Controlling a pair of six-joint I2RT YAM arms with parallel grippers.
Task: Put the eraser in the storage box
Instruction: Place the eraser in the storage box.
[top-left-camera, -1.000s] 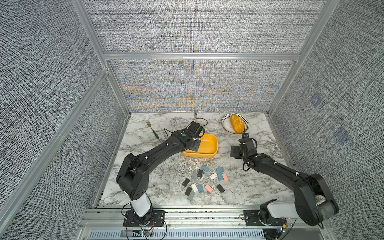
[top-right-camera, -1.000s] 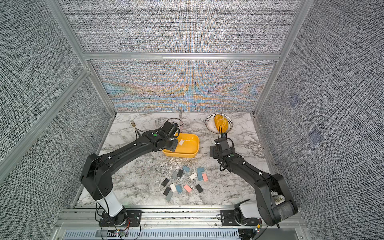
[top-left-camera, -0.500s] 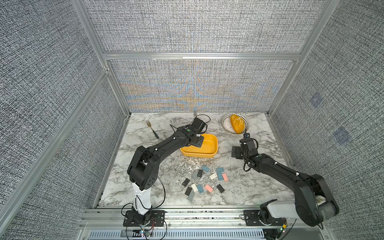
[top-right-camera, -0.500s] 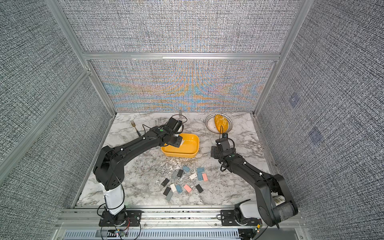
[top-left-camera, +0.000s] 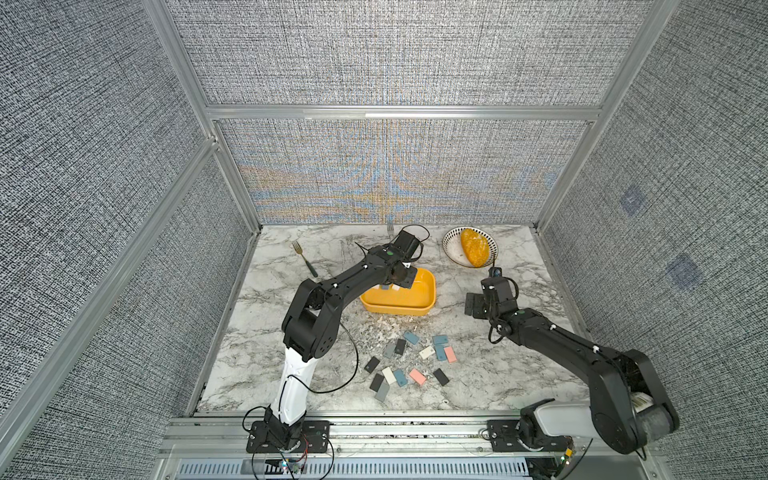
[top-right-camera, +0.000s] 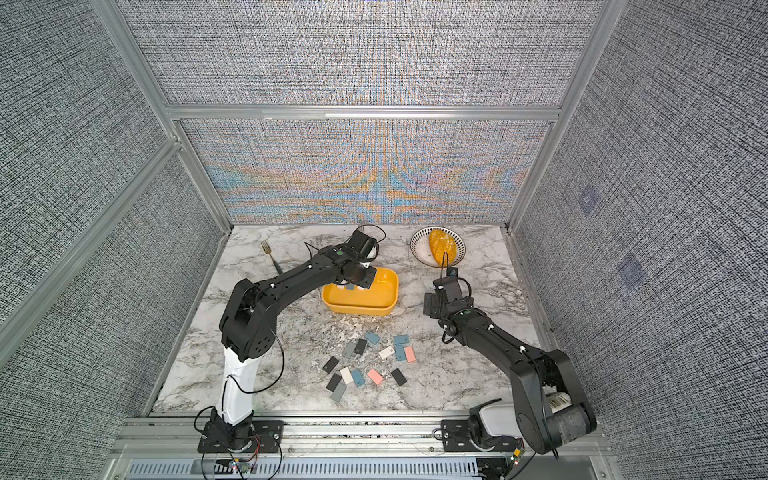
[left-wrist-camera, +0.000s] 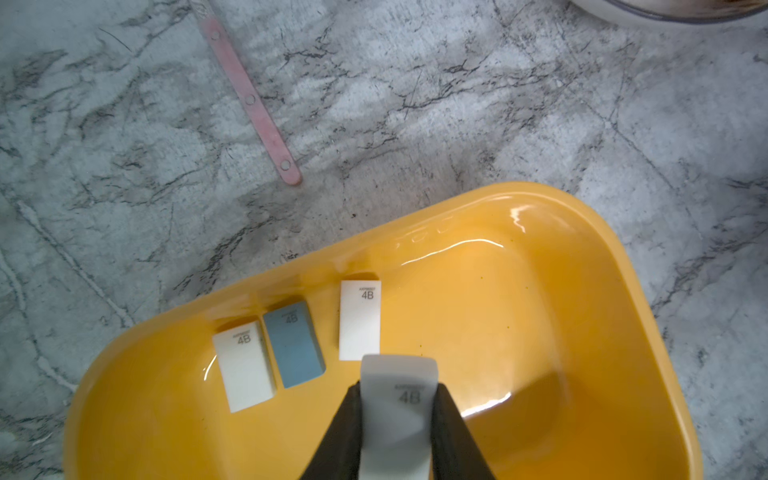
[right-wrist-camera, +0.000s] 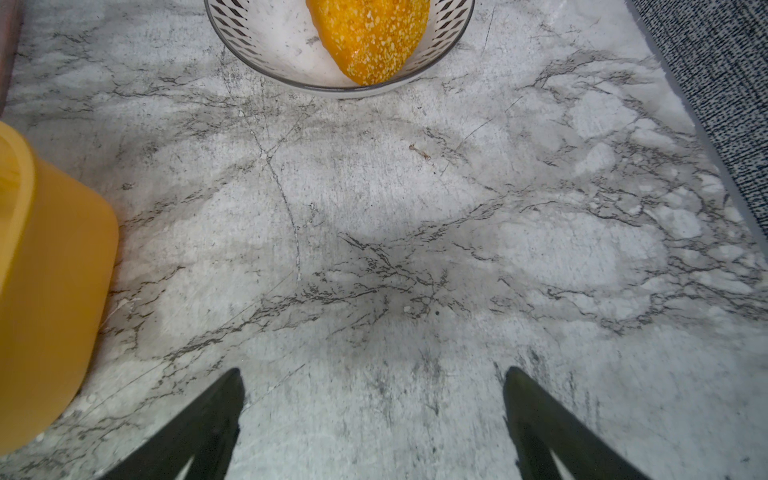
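Observation:
The storage box (left-wrist-camera: 582, 291) is a shallow yellow tub standing mid-table in both top views (top-left-camera: 415, 301) (top-right-camera: 374, 297). My left gripper (left-wrist-camera: 399, 388) hangs above the box's back middle part, shut on a pale eraser (left-wrist-camera: 397, 374) marked 4B. In a top view the left gripper (top-left-camera: 405, 278) hides that eraser. Two white erasers (left-wrist-camera: 245, 365) (left-wrist-camera: 359, 324) and a blue one (left-wrist-camera: 295, 345) lie flat inside the box. My right gripper (right-wrist-camera: 372, 372) stands open over bare marble to the right of the box (right-wrist-camera: 50, 270), holding nothing.
Several loose erasers (top-left-camera: 409, 361) in grey, blue, pink, white and black lie in front of the box. A patterned bowl (top-left-camera: 451, 249) with an orange loaf sits at the back right. A fork (top-left-camera: 305, 259) lies back left. A pink strip (left-wrist-camera: 249, 95) lies behind the box.
My left arm has folded upward, its elbow drawing in toward the box, and the gripper with the eraser has shifted slightly further over the box. The right arm has stayed still.

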